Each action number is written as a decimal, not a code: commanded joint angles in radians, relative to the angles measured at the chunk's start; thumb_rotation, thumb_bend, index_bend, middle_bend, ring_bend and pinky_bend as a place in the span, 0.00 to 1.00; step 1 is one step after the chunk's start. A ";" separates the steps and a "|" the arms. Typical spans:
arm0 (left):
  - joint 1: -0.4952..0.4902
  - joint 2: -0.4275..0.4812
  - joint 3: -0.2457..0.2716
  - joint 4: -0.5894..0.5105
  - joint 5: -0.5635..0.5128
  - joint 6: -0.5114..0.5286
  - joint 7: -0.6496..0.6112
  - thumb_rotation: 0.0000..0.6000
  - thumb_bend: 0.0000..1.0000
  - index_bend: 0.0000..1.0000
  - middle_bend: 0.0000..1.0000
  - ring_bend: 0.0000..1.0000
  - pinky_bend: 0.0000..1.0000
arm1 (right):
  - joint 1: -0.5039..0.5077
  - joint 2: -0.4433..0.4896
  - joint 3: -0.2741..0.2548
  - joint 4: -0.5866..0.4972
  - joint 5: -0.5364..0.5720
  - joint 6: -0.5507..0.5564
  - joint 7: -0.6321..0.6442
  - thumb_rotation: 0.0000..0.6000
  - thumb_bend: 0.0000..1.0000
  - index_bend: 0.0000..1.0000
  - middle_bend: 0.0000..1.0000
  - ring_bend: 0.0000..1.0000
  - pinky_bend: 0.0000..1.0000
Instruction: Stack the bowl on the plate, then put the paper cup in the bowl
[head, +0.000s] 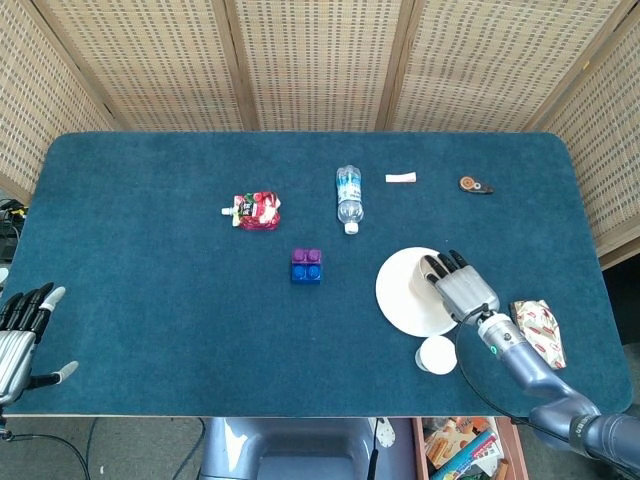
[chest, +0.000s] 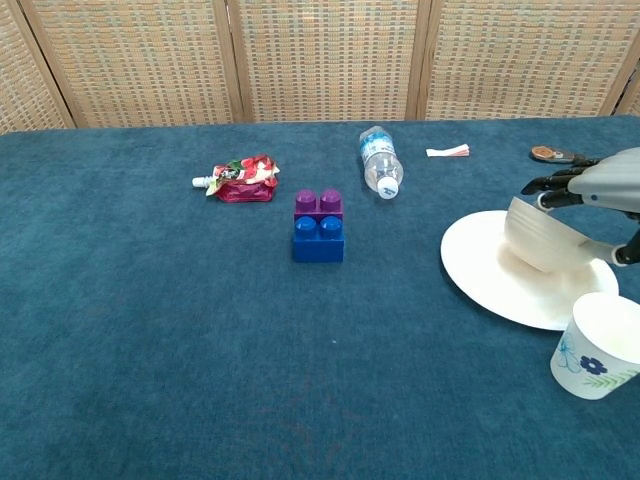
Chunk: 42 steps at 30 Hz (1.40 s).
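Observation:
A white plate lies at the right of the blue table, with a white bowl tilted on its right part. My right hand grips the bowl, fingers over the far rim and thumb low on the near side. In the head view the right hand covers the bowl at the right edge of the plate. The paper cup, white with a blue flower, stands upright just in front of the plate. My left hand hangs empty with fingers apart off the table's near left corner.
A purple-on-blue block stands mid-table, with a red pouch and a lying water bottle behind it. A white strip and a small orange-black item lie far right. A patterned packet sits by the right edge.

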 joint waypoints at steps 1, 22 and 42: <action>0.000 0.002 0.000 0.000 0.001 0.000 -0.002 1.00 0.00 0.00 0.00 0.00 0.00 | -0.013 0.033 -0.022 -0.037 -0.025 0.029 -0.014 1.00 0.49 0.19 0.00 0.00 0.00; 0.002 -0.002 0.004 -0.002 0.010 0.005 0.009 1.00 0.00 0.00 0.00 0.00 0.00 | -0.112 0.260 -0.121 -0.186 -0.477 0.283 0.233 1.00 0.09 0.17 0.00 0.00 0.00; -0.003 -0.009 0.002 -0.001 -0.001 -0.007 0.031 1.00 0.00 0.00 0.00 0.00 0.00 | -0.195 0.136 -0.270 0.142 -0.786 0.450 0.472 1.00 0.13 0.35 0.00 0.00 0.00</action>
